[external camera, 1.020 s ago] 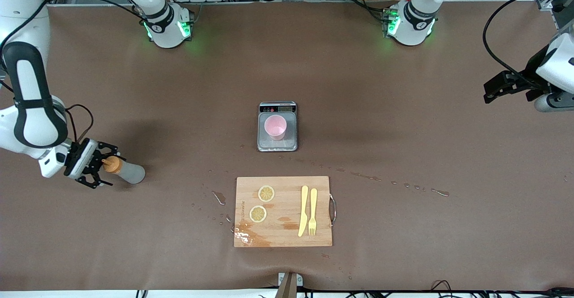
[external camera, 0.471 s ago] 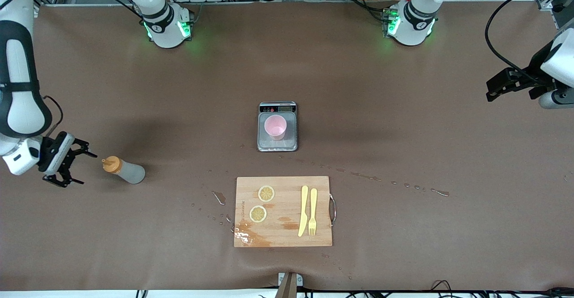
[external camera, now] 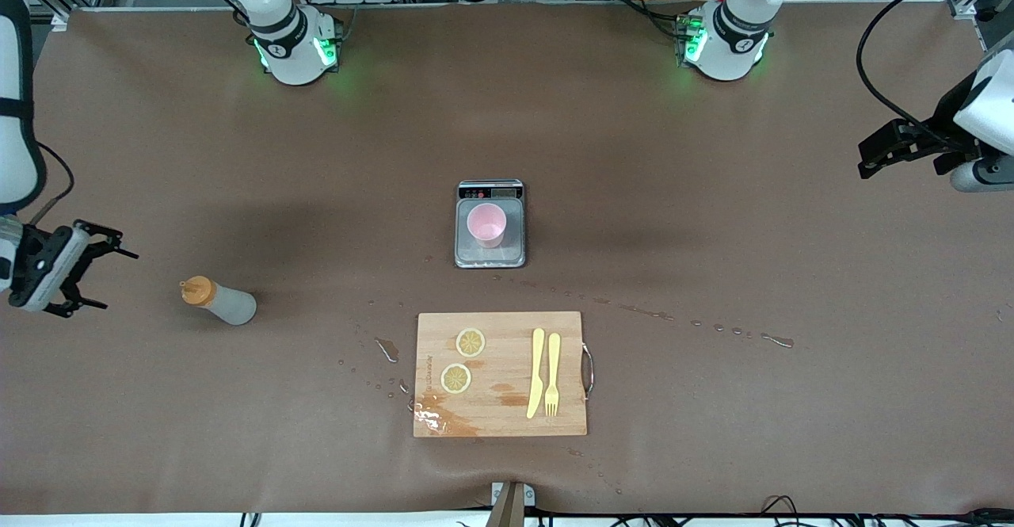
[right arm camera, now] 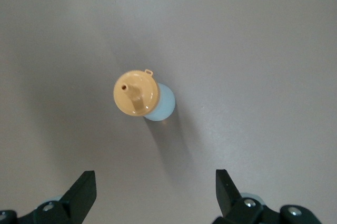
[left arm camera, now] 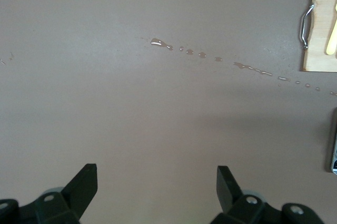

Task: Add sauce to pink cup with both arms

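The sauce bottle (external camera: 226, 303) is on the table toward the right arm's end, its orange cap (external camera: 197, 291) pointing at my right gripper. My right gripper (external camera: 121, 280) is open and empty, a short way off the cap. In the right wrist view the bottle (right arm camera: 138, 95) shows cap-first ahead of the open right gripper (right arm camera: 155, 177). The pink cup (external camera: 486, 224) stands upright on the grey scale plate (external camera: 491, 254) at the table's middle. My left gripper (external camera: 865, 160) waits open and empty over bare table at the left arm's end, as the left wrist view (left arm camera: 156, 170) shows.
A wooden cutting board (external camera: 507, 337) lies nearer the front camera than the scale. It holds two lemon slices (external camera: 470, 342), a yellow knife (external camera: 536, 372) and a fork (external camera: 552, 374). Liquid drops (external camera: 776, 341) trail across the table and wet the board's corner (external camera: 436, 420).
My right gripper has moved up from around the bottle's cap and drawn back toward the right arm's end of the table. The bottle has stayed put. The left arm has barely shifted.
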Controlling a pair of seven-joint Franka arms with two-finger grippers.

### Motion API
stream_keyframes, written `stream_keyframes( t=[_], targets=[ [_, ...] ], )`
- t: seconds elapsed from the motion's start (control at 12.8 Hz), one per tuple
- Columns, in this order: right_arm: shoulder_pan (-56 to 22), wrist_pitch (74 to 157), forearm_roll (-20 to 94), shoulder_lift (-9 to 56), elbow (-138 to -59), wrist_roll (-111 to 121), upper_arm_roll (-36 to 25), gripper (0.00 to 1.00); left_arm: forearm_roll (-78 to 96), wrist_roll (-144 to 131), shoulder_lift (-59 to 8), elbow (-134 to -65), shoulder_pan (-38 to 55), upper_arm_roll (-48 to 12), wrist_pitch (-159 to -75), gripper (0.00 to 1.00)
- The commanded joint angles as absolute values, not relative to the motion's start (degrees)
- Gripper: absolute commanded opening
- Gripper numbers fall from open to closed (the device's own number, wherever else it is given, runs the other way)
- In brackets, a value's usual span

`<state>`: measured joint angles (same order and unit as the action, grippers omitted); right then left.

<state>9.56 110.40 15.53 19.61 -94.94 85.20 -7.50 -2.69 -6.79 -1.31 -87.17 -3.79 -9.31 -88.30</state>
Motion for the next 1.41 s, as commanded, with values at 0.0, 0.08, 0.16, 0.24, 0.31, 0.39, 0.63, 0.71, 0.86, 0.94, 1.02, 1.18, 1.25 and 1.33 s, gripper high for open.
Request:
stream_keyframes(
  t=[0.0, 0.08, 0.16, 0.24, 0.31, 0.39, 0.63, 0.71, 0.86, 0.94, 1.02, 1.18, 1.25, 1.33],
  targets=[
    [9.3, 106.3, 8.4, 15.6, -93.7, 70.9, -4.3, 1.00, -1.8, -6.8, -0.7, -87.5, -3.8, -9.2, -87.6, 1.00],
    [7.3, 103.4, 6.3, 13.7, -93.7, 64.8, -4.0, 1.00, -1.8, -6.8, -0.7, -87.5, -3.8, -9.2, -87.6, 1.00],
    [6.2, 100.7, 5.5, 11.7, -93.6, 58.3, -4.0, 1.00, -1.8, -6.5, -0.6, -87.5, -3.9, -9.2, -87.6, 1.00],
    [5.1, 98.0, 4.8, 9.4, -93.6, 51.7, -4.0, 1.00, -1.8, -6.3, -0.6, -87.5, -4.0, -9.2, -87.6, 1.00],
    [4.4, 95.6, 4.0, 7.5, -93.6, 45.7, -4.0, 1.00, -1.8, -6.3, -0.5, -87.3, -4.0, -9.2, -87.6, 1.00],
    [4.4, 93.8, 3.7, 5.6, -93.6, 40.1, -3.9, 1.00, -1.8, -6.3, -0.5, -87.3, -4.0, -9.1, -87.6, 1.00],
    [4.4, 90.9, 2.4, 1.6, -93.7, 26.9, -3.9, 1.00, -1.8, -6.2, -0.3, -87.4, -4.1, -9.1, -87.5, 1.00],
    [4.5, 89.9, 2.1, 0.7, -93.6, 22.3, -3.5, 1.00, -1.8, -6.6, -0.3, -87.4, -4.1, -9.1, -87.2, 1.00],
    [4.6, 88.9, 2.1, -0.8, -93.5, 15.0, -3.5, 1.00, -1.9, -6.6, -0.3, -87.4, -4.1, -9.1, -87.2, 1.00],
    [4.5, 88.3, 2.1, -1.0, -93.5, 11.3, -3.6, 1.00, -2.0, -6.3, -0.4, -87.3, -4.1, -9.1, -87.2, 1.00],
    [4.4, 86.9, 2.1, -1.0, -92.8, 7.2, -3.6, 1.00, -2.3, -6.6, -0.4, -87.1, -4.0, -9.1, -87.2, 1.00],
    [4.5, 84.4, 2.2, -1.0, -89.4, 2.4, -3.3, 1.00, -2.4, -6.5, -0.4, -87.1, -4.0, -9.1, -87.2, 1.00],
    [4.7, 83.9, 2.2, -1.0, -89.2, 3.0, -3.3, 1.00, -2.5, -6.4, -0.4, -87.0, -4.0, -9.1, -87.2, 1.00],
    [4.9, 84.0, 2.2, -1.0, -89.1, 3.2, -3.3, 1.00, -2.5, -6.4, -0.4, -87.0, -4.0, -9.1, -87.2, 1.00]
  ],
)
